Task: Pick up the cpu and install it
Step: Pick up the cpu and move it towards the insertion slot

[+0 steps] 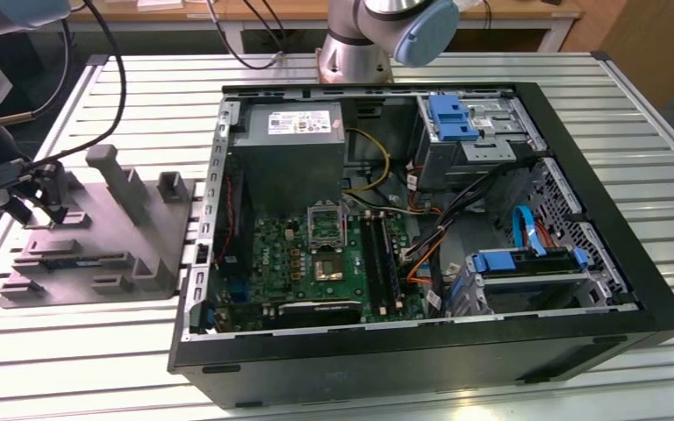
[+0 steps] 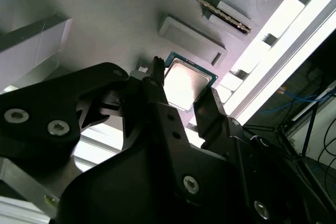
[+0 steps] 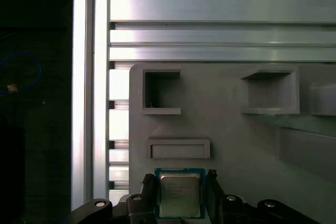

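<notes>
The cpu [image 3: 179, 199], a small square chip with a silvery top and a green rim, lies on the grey moulded tray [image 3: 231, 129]. My gripper [image 3: 179, 186] has come down over it, one dark finger against each of two opposite edges. In the second wrist view the cpu [image 2: 186, 82] shows bright between the same fingers of my gripper [image 2: 181, 86], resting on the tray [image 2: 105, 19]. In the exterior view my gripper [image 1: 35, 206] stands at the left end of the tray [image 1: 103, 237], far from the open computer case [image 1: 648, 289].
Inside the case lies the green motherboard [image 1: 296, 263] with its socket [image 1: 327, 263], below a grey power supply [image 1: 296, 132]. Cables and blue drive brackets [image 1: 525, 260] crowd the case's right side. Upright posts [image 1: 115, 175] rise from the tray. The slatted aluminium table [image 1: 80, 368] carries everything.
</notes>
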`<state>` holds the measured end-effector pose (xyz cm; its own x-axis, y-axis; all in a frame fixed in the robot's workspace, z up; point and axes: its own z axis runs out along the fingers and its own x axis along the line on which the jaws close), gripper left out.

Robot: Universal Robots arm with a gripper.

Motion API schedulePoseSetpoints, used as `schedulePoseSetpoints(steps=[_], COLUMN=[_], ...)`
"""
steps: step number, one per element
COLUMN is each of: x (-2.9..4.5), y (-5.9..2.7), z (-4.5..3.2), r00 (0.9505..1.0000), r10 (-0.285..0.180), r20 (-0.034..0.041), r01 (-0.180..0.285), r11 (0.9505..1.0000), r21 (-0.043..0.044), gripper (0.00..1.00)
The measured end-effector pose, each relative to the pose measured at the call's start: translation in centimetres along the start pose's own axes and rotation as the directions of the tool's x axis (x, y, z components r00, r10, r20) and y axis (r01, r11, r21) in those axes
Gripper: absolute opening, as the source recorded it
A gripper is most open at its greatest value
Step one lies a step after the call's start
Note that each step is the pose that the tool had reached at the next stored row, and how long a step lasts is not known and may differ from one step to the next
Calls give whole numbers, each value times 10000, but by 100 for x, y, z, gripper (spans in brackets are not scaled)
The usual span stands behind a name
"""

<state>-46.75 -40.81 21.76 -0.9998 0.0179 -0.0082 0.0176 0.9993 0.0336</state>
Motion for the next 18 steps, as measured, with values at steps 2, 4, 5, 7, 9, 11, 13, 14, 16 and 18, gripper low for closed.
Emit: schedulePoseSetpoints(steps=[2, 4, 5, 7, 9, 11, 13, 14, 16, 18], x=[0, 0, 0, 0, 0, 0, 0, 0, 0, 0], y=[0, 0, 0, 1, 1, 1, 1, 1, 1, 2], z=[0, 0, 0, -20, -24, -30, -36, -37, -43, -48], r00=[10000, 10000, 10000, 10000, 10000, 10000, 10000, 10000, 10000, 10000], r10=[0, 0, 0, 0, 0, -1, 0, 0, 0, 0], r20=[0, 0, 0, 1, 0, 0, 0, 1, 0, 0], r01=[0, 0, 0, 0, 0, 1, 0, 0, 0, 0], r11=[10000, 10000, 10000, 10000, 10000, 10000, 10000, 10000, 10000, 10000], r21=[0, 0, 2, 3, 5, 7, 8, 7, 8, 8], gripper=[47, 47, 47, 47, 47, 47, 47, 47, 47, 47])
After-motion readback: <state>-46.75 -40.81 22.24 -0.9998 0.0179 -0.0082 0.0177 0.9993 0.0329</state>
